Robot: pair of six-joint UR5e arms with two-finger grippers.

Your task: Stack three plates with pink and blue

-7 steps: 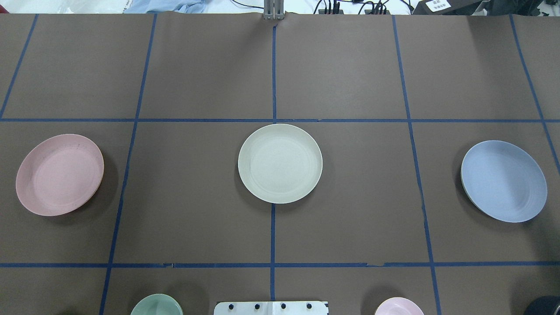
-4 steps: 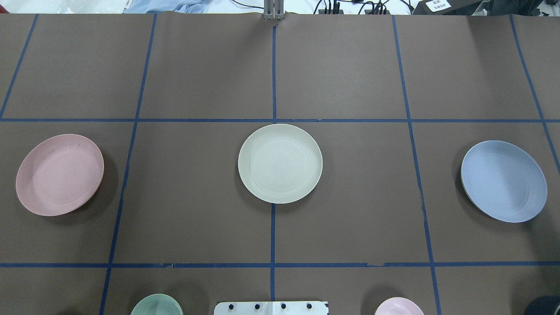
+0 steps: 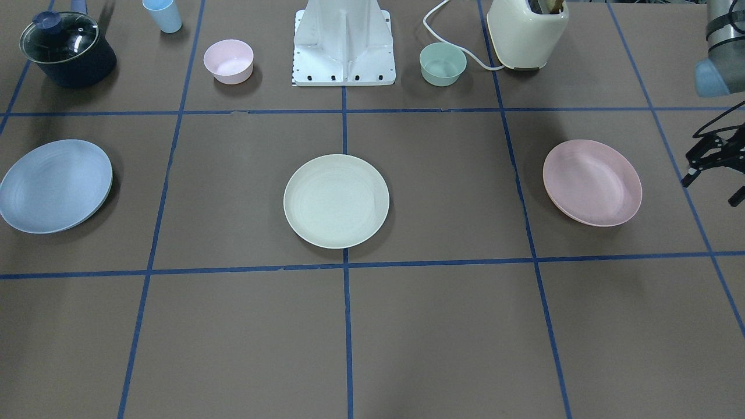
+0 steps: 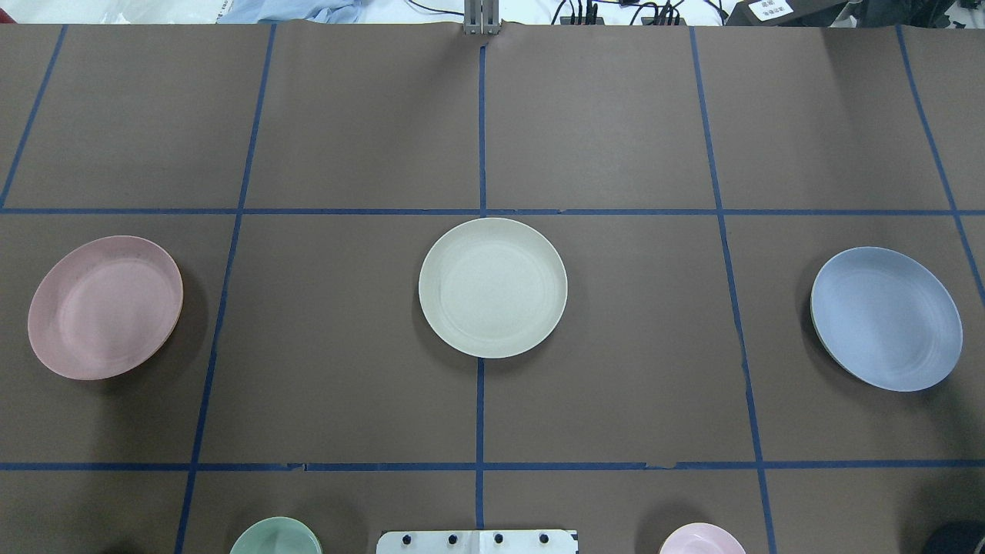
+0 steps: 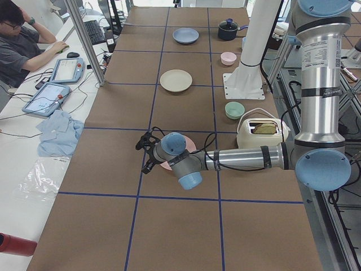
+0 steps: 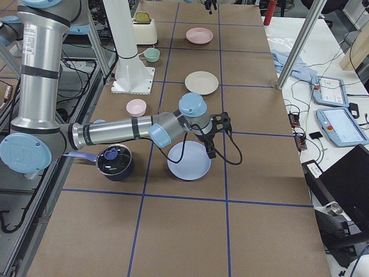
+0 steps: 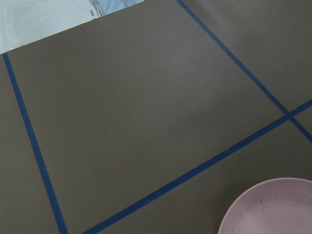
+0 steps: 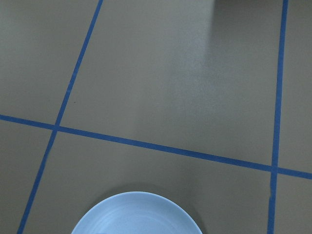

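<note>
Three plates lie apart in a row on the brown table: the cream-white plate [image 4: 492, 287] in the middle, the pale pink plate [image 4: 105, 306] on my left, the light blue plate [image 4: 886, 318] on my right. My left gripper [image 3: 711, 186] hovers beside the pink plate [image 3: 592, 182], open and empty. Its wrist view shows the pink plate's rim [image 7: 273, 209]. My right gripper [image 6: 214, 138] hovers by the blue plate [image 6: 189, 161]; it is open. Its wrist view shows the blue plate's rim [image 8: 136, 214].
Near the robot base [image 3: 343, 46] stand a small pink bowl [image 3: 228, 61], a small green bowl [image 3: 443, 64], a lidded dark pot [image 3: 67, 49], a blue cup [image 3: 163, 14] and a cream toaster [image 3: 527, 32]. An operator [image 5: 22, 45] sits beside the table.
The plates have not moved. A shadow has darkened the pink plate, and the shadow by the blue plate has shifted.
</note>
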